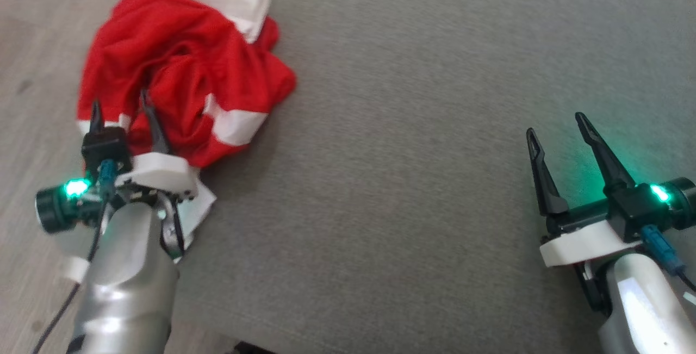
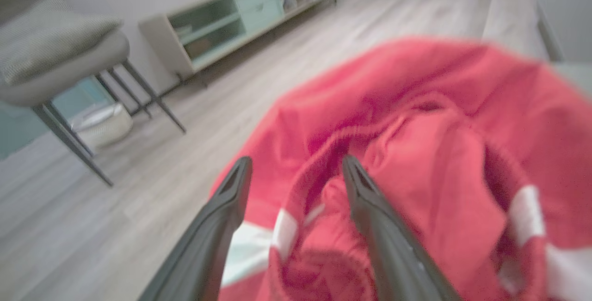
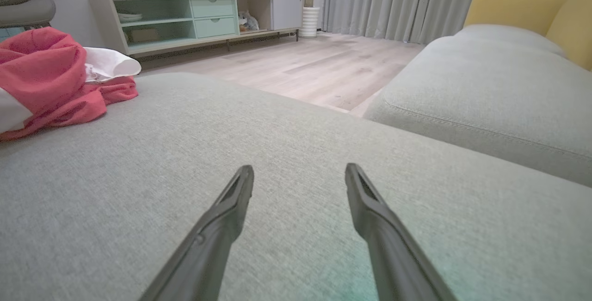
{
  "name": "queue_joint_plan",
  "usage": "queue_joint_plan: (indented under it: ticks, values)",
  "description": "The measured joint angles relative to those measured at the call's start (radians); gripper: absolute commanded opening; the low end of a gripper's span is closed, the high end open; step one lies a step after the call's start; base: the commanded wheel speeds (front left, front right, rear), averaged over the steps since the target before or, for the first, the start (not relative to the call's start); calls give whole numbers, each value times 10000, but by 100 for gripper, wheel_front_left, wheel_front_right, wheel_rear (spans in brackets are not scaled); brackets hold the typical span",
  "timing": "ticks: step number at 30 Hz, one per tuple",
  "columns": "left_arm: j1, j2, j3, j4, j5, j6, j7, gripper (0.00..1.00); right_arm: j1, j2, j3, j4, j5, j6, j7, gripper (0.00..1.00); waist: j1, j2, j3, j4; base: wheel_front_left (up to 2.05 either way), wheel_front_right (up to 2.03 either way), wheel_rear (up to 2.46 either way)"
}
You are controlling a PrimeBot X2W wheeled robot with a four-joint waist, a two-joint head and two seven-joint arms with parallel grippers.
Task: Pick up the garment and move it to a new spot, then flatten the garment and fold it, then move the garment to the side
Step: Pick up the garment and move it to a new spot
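The garment (image 1: 179, 66) is a crumpled red piece with white bands, heaped at the far left of the grey cushion (image 1: 435, 180). My left gripper (image 1: 120, 108) stands open at the heap's near edge, its fingers over the red folds. In the left wrist view the garment (image 2: 416, 153) lies just past the left gripper (image 2: 296, 164), and a fold rises between the fingertips without being pinched. My right gripper (image 1: 554, 125) is open over bare cushion at the right, far from the cloth. The right wrist view has the garment (image 3: 51, 74) at its far left and the right gripper (image 3: 298, 171) with nothing between its fingers.
The cushion's left edge runs beside the heap, with wooden floor (image 1: 32, 71) beyond it. A chair (image 2: 60, 60) and a low cabinet (image 2: 231, 19) stand on the floor. A second grey cushion (image 3: 485, 88) with a yellow backrest (image 3: 522, 5) lies across a gap to the right.
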Motion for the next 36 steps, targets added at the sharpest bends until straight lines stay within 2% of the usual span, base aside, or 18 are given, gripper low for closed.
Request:
queue_joint_plan:
  ticks: [4,9,10,11,12,17,22,28,36]
  values:
    - [-636,88,284,1942,-360,-109,341,100,-6,-6,61,-42,2,0,0,100,0,0,287,-470,0,0,0]
    - [-1160,251,541,3193,-619,-171,161,100,-129,13,71,-115,4,0,-2,100,-1,0,465,-911,0,0,0]
    - [-1181,291,587,3269,-679,-169,58,62,-153,15,69,-117,4,0,-2,100,-1,0,472,-973,0,0,0]
    - [-1195,313,635,3338,-715,-169,-27,19,-152,17,65,-117,4,0,-2,100,-1,0,472,-1017,0,0,0]
    - [-1208,313,671,3379,-761,-171,-61,0,-149,19,59,-115,4,0,-2,100,-2,0,470,-1042,0,0,0]
    - [-1274,407,809,3028,-761,-159,-117,0,-151,173,29,-98,6,0,-2,100,-1,0,367,-1056,0,0,0]
    - [-1256,646,836,1298,-426,86,-134,0,-152,366,-29,-81,10,0,-2,100,-2,0,154,-1079,0,0,0]
    - [-937,798,780,-951,174,182,-148,0,-154,717,-36,13,130,0,-2,100,-2,0,-280,-1247,0,0,0]
    - [-872,1542,171,-3039,890,-176,-188,0,-148,1028,-86,81,456,0,-4,100,-3,0,-1033,-2041,0,0,0]
